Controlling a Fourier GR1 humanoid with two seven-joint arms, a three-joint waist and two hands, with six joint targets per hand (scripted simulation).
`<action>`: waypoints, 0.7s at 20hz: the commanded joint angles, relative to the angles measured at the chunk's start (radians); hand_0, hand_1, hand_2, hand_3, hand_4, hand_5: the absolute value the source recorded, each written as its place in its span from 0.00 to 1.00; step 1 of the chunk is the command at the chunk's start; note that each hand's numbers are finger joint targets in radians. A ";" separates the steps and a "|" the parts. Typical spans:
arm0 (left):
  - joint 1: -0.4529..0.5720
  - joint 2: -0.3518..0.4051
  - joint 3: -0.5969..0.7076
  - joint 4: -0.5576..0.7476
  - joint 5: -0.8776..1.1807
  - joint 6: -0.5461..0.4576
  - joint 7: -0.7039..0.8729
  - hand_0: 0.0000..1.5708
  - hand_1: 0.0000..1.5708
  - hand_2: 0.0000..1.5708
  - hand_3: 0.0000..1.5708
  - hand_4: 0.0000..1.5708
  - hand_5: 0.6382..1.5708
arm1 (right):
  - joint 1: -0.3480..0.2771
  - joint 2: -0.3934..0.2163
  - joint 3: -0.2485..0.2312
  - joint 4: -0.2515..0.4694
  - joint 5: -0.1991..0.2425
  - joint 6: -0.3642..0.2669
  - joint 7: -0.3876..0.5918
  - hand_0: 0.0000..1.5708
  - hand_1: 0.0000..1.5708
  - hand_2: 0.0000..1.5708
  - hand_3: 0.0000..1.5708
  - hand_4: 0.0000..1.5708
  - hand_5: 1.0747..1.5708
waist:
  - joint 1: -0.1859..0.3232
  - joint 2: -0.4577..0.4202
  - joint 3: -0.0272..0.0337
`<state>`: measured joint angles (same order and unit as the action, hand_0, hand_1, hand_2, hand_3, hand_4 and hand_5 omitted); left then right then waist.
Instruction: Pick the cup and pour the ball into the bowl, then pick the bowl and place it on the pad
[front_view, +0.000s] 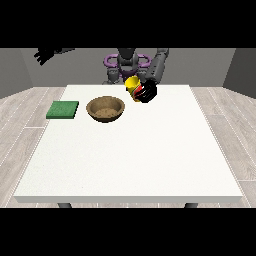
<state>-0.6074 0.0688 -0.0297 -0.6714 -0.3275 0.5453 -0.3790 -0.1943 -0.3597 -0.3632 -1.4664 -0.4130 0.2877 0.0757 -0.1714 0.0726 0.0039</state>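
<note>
A yellow cup (132, 85) is held above the table's far middle, tilted with its mouth towards the upper left. The hand at the view's right (147, 92) is curled round it. I cannot see the ball. A brown wooden bowl (105, 109) stands on the table to the left of the cup and below it. A green square pad (63, 109) lies flat near the table's left edge, left of the bowl. The hand at the view's left (46, 54) is raised high off the table's far left corner, with its fingers spread.
The white table (130, 160) stretches wide towards the camera. The robot's torso (127, 65) stands behind the far edge.
</note>
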 joint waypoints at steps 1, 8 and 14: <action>-0.072 0.030 -0.156 0.064 -0.238 0.136 0.151 0.86 0.86 1.00 1.00 0.90 0.97 | -0.013 0.005 0.008 0.061 0.014 0.005 -0.010 0.00 0.00 0.00 0.15 0.41 0.99 | 0.001 -0.034 0.0041; -0.205 -0.025 -0.359 0.216 -0.547 0.097 0.531 0.87 0.87 1.00 1.00 0.92 0.97 | 0.007 -0.010 -0.016 0.193 0.018 0.020 -0.013 0.00 0.00 0.00 0.00 0.43 0.98 | 0.063 -0.147 0.0000; -0.326 -0.067 -0.447 0.213 -0.668 -0.029 0.738 0.87 0.87 1.00 1.00 0.94 0.96 | 0.040 -0.039 -0.041 0.298 0.011 0.116 -0.093 0.00 0.00 0.00 0.00 0.44 0.97 | 0.059 -0.146 -0.0018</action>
<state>-0.8466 0.0226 -0.4135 -0.4801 -0.9015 0.5930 0.2228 -0.1686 -0.4016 -0.4029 -1.2237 -0.4112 0.3778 0.0172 -0.1210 -0.0578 0.0029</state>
